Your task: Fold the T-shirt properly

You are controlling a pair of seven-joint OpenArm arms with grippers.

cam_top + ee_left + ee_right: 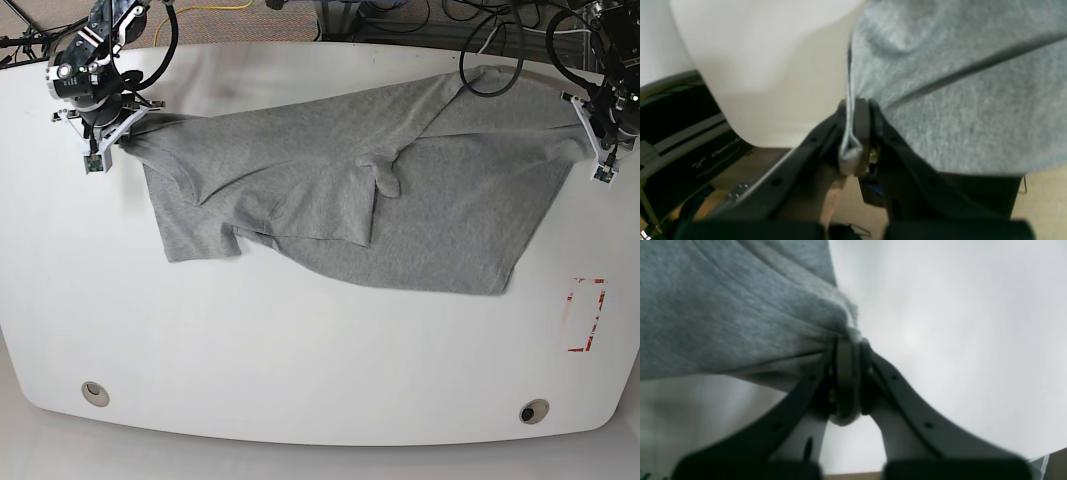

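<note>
With the left gripper [853, 133] and right gripper [846, 373] each clamped on opposite edges of the T-shirt [340, 190], stretched rumpled across the tabletop's [300, 350] far half, both should pull evenly to flatten it.

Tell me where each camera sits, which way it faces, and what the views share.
Left wrist: behind the left gripper, facing along it; shut on the T-shirt.
Right wrist: behind the right gripper, likewise shut on cloth.
Base: overhead, looking down at the table; both arms show at the far corners.
Shared: all three show the T-shirt.
</note>
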